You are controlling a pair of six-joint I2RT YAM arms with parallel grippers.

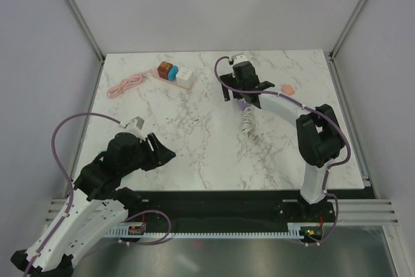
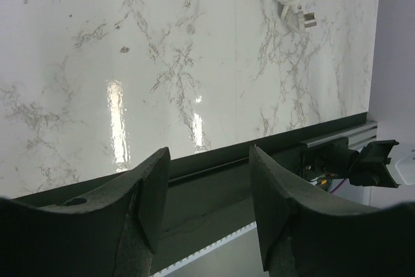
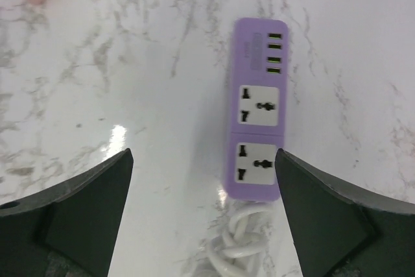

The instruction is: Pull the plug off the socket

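A purple socket strip (image 3: 256,134) lies on the marble table, with both its outlets and its USB ports empty. Its coiled white lead (image 3: 240,244) ends in a white plug (image 2: 303,21) lying loose on the table. My right gripper (image 3: 204,160) hovers open and wide above the strip's lead end, holding nothing. From above, the right gripper (image 1: 243,94) covers most of the strip (image 1: 243,104). My left gripper (image 1: 165,154) is open and empty near the front left, far from the strip. Its fingers (image 2: 152,192) frame the table's front edge.
A pink socket strip (image 1: 174,72) carrying orange, blue and white blocks sits at the back left, with its pink cable (image 1: 125,85) looped beside it. A small salmon-pink block (image 1: 287,89) lies right of the right gripper. The black front rail (image 2: 272,144) borders the table.
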